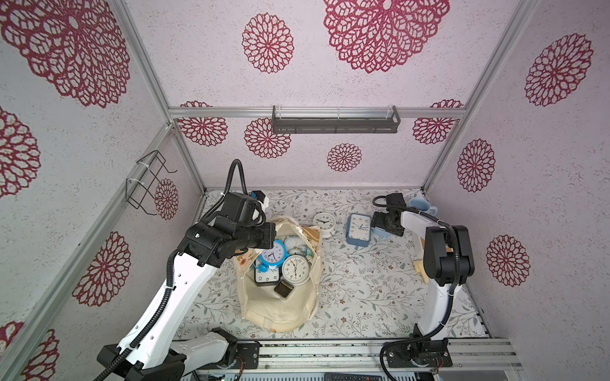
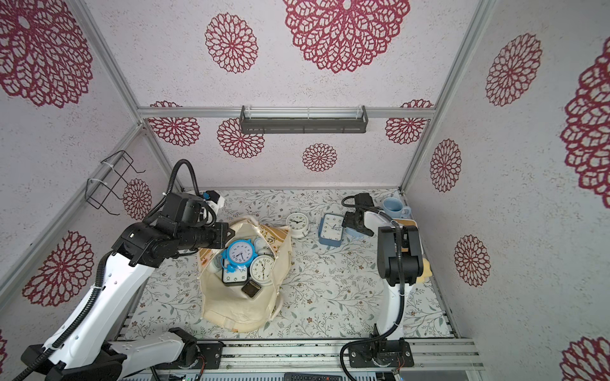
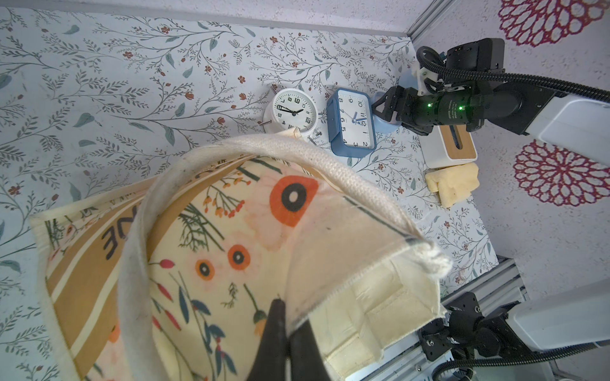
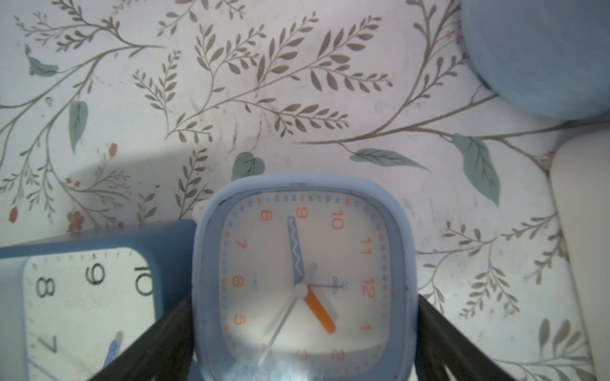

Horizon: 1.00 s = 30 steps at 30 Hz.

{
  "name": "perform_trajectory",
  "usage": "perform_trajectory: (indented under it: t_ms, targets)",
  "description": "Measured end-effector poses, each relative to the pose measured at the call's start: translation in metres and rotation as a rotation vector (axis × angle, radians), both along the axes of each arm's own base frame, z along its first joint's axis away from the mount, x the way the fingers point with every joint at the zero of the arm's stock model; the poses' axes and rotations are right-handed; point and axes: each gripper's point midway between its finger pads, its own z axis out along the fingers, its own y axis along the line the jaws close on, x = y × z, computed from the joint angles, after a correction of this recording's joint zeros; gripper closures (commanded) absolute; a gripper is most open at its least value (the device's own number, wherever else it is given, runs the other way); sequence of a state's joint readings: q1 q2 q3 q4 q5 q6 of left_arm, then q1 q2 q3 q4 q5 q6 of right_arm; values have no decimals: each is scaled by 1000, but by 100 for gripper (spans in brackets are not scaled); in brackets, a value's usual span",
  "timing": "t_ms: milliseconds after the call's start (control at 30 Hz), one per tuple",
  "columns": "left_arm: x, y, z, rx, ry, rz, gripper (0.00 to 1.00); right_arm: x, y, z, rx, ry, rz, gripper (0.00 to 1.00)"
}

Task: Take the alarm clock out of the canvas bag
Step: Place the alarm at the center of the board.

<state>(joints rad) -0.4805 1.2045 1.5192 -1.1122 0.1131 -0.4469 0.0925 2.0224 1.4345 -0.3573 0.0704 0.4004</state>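
The cream canvas bag (image 1: 280, 310) stands open mid-table, its printed front panel (image 3: 231, 231) close up in the left wrist view. Inside lie several alarm clocks: a blue twin-bell one (image 1: 272, 255), a cream round one (image 1: 295, 267) and a black square one (image 1: 266, 276). My left gripper (image 3: 290, 313) is shut on the bag's rim at its far left side (image 1: 273, 233). At the back right, my right gripper (image 4: 303, 297) holds a light-blue square alarm clock (image 4: 303, 280) with orange numerals between wide jaws, low over the table (image 1: 383, 233).
A white round clock (image 1: 324, 222) and a darker blue rectangular clock (image 1: 358, 229) lie on the table to the right of the bag. A blue mug (image 1: 422, 206), a white box with a wooden top (image 3: 452, 145) and a yellow sponge (image 3: 452, 181) crowd the right edge.
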Motion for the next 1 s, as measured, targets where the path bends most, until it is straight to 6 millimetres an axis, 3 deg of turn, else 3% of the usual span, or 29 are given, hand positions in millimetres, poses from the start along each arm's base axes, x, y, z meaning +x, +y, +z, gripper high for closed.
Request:
perform_trajectory:
  t_ms: [433,533,667,767,867,1000]
  targets:
    - [0,2,-1,10,3,18,100,-13,8,7,-22,52,38,1]
    - [-1,2,-3,7,11,26,100,-24,10,34,-29,14,44,1]
    - [-3,2,-9,2,32,37,100,-32,23,110,-34,-158,69,1]
    - [-5,2,-9,-6,36,43,100,-36,35,156,-36,-275,100,1]
    - [-6,3,-7,-11,33,48,100,-39,40,163,-43,-298,115,3]
    - [-8,4,-5,-15,27,56,100,-48,42,141,-42,-243,141,6]
